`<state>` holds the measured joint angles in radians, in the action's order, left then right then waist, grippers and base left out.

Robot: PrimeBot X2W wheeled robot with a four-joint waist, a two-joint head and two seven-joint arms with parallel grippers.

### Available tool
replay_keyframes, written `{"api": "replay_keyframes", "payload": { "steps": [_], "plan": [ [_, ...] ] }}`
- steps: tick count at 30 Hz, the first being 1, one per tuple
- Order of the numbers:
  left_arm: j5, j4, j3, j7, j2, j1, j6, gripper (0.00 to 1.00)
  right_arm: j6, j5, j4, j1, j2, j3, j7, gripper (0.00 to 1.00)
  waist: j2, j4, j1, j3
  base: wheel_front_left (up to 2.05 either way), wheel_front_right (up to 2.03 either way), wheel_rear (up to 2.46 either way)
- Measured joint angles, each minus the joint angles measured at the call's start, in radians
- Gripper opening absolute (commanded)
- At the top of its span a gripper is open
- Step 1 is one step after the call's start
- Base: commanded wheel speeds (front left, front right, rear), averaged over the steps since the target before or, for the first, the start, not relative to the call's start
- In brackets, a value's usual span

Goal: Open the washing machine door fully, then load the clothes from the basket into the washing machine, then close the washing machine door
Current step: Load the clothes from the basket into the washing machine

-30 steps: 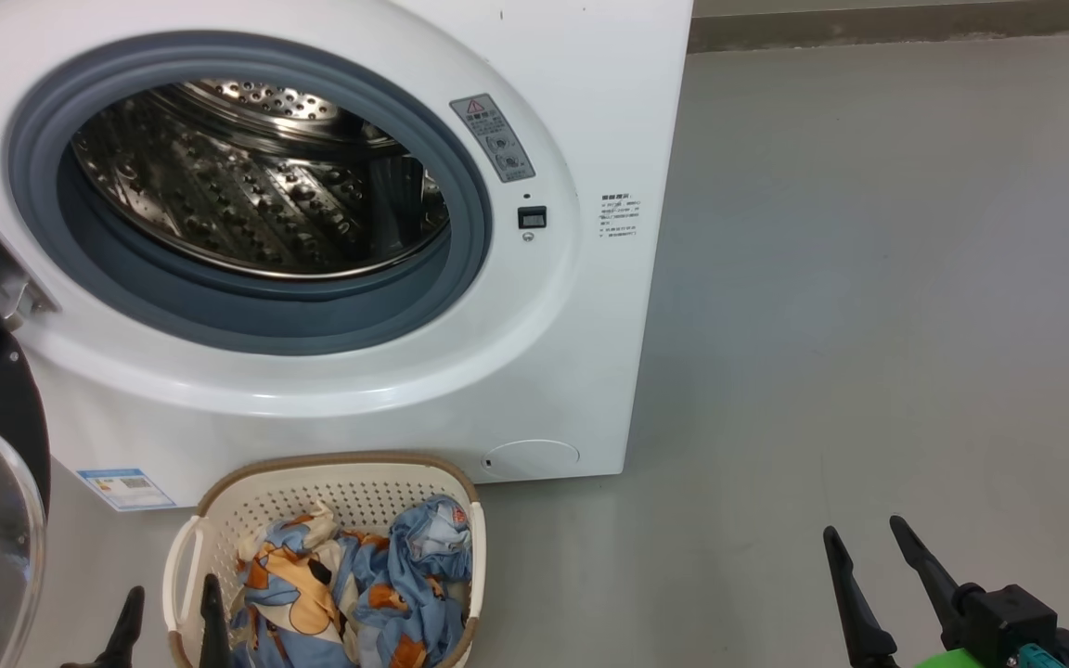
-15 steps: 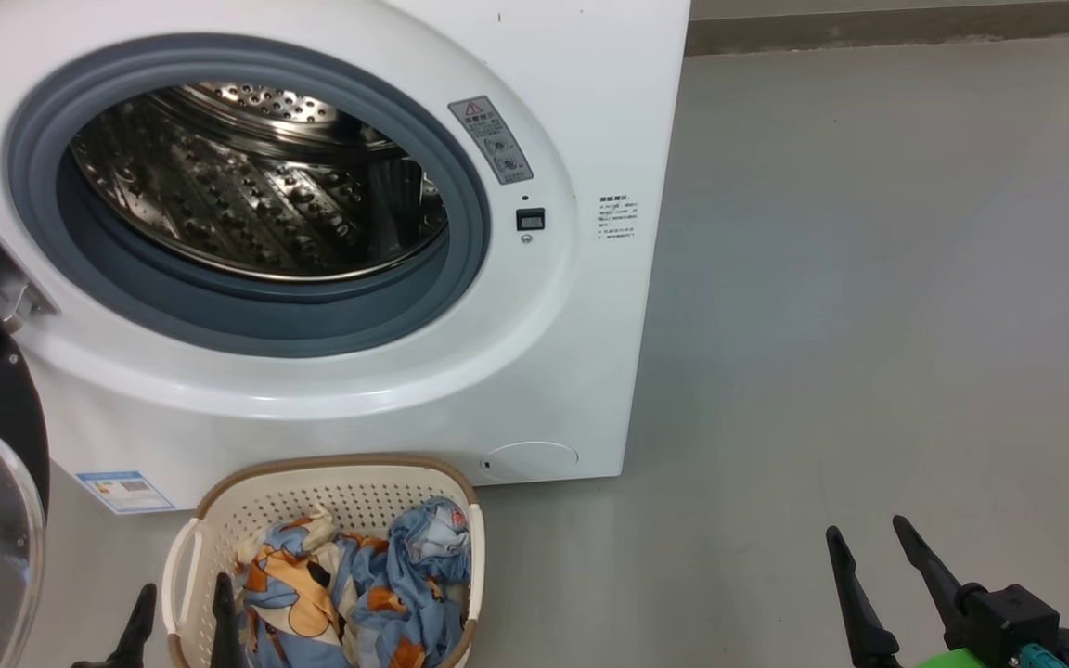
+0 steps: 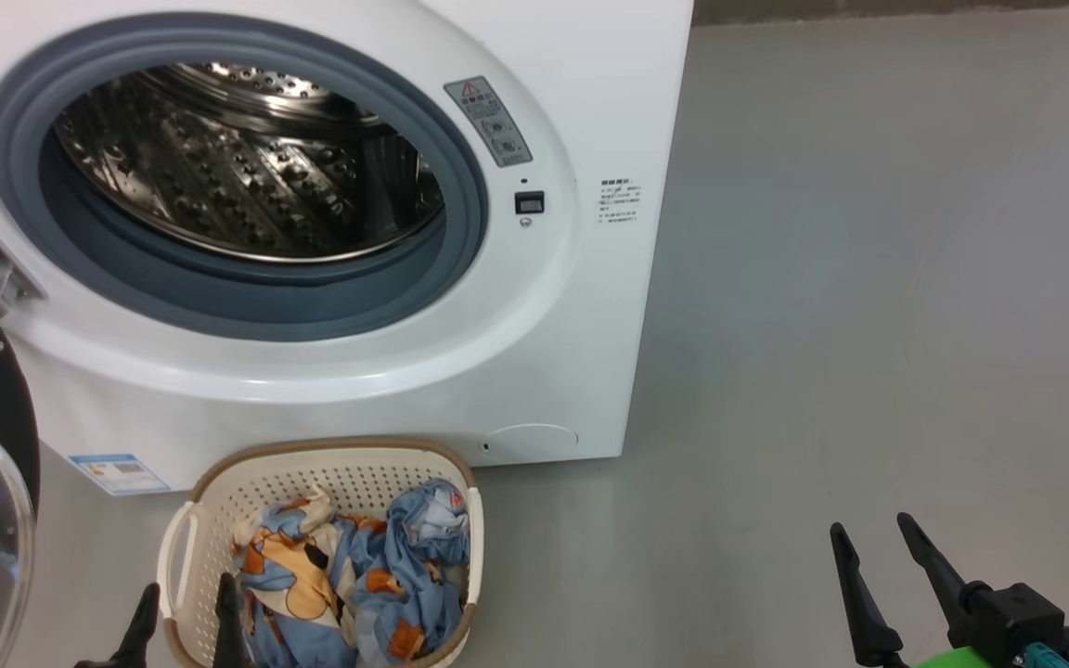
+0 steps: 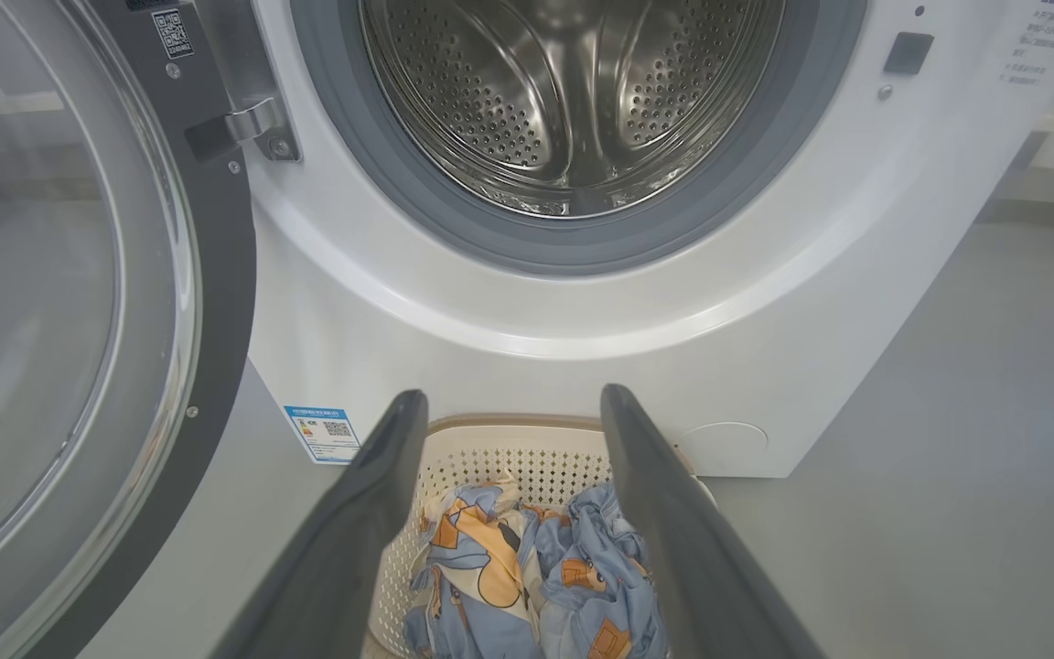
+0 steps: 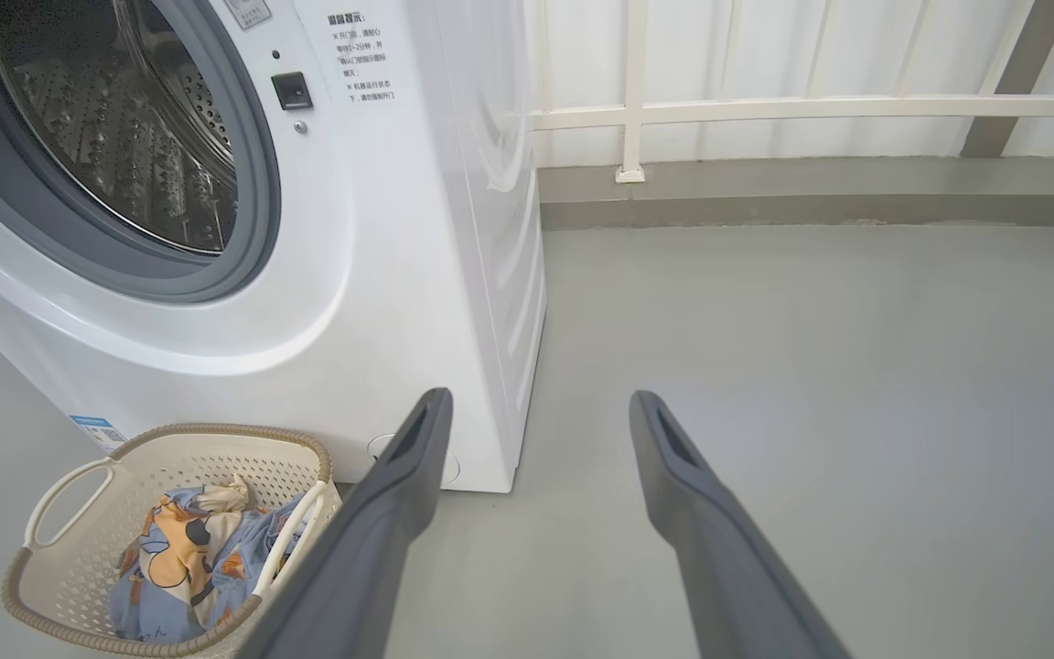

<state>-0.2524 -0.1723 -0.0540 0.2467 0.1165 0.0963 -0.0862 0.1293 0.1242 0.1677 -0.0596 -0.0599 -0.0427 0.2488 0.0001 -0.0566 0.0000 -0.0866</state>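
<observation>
You see the washing machine (image 3: 590,371) in the upper left of the frame, its door (image 4: 60,302) open at the left edge. Below it the basket (image 3: 349,478) stands on the floor (image 3: 869,278), the clothes (image 3: 358,584) inside. The left gripper (image 3: 186,586) at lower left and the right gripper (image 3: 870,524) at lower right have jaws spread, holding nothing.

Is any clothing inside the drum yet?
No: the drum shows only bare steel, and the clothes lie in the basket.
</observation>
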Motion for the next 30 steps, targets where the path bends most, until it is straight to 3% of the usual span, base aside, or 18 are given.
{"api": "replay_keyframes", "payload": {
  "steps": [10,18,30],
  "plan": [
    [-0.009,0.000,0.001,0.001,0.018,-0.047,0.004,1.00,0.000,-0.007,-0.019,0.026,0.003,-0.005,0.000,1.00,0.0000,0.002,0.0000,-0.072,0.00,0.00,0.00],
    [-0.035,-0.013,0.020,0.002,0.023,-0.119,0.035,1.00,0.000,-0.009,-0.051,0.074,0.006,-0.007,0.001,1.00,0.0000,0.007,0.0000,-0.155,0.00,0.00,0.00],
    [-0.040,-0.140,0.020,0.009,0.042,-0.397,0.099,1.00,0.000,-0.037,-0.075,0.175,0.007,-0.002,0.001,1.00,0.0000,0.009,0.0000,-0.338,0.00,0.00,0.00]
  ]
}}
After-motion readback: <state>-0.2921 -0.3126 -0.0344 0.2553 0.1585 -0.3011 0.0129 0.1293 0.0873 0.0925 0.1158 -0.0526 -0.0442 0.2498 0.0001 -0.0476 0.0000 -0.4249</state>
